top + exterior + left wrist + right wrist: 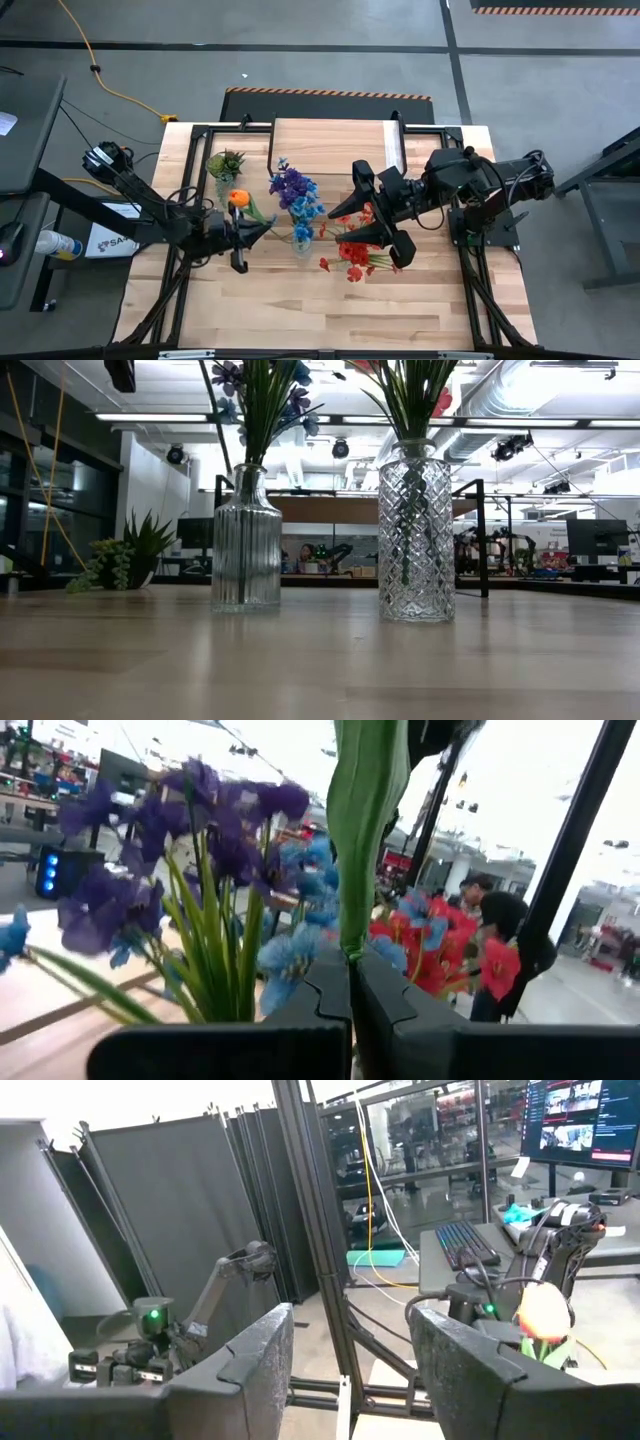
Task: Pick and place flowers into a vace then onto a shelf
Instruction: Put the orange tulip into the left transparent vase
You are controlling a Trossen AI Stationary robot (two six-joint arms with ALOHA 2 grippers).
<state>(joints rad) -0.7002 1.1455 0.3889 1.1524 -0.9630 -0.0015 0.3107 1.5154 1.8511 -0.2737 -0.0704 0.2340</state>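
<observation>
My left gripper (262, 231) hovers left of the two vases, shut on an orange flower (238, 198) with a green stem. A ribbed glass vase (246, 540) holds purple and blue flowers (294, 190). A diamond-cut vase (416, 535) beside it holds red flowers (355, 255). Both vases stand on the tabletop. My right gripper (340, 225) hangs high over the vases, open, with nothing between its fingers (255, 1365). The shelf (335, 150) stands at the table's far side. My left gripper pinches the orange flower's green stem (352, 935) between its two fingers (400, 1010). They come roughly level from the table's left and lie across the stem. The stem rises above the fingers, and the bloom (543, 1312) is clear of the table.
A small spiky potted plant (226, 163) sits at the far left of the table. Dark frame bars (190, 250) run along the table's sides. Bare planks (320, 310) lie toward the near edge.
</observation>
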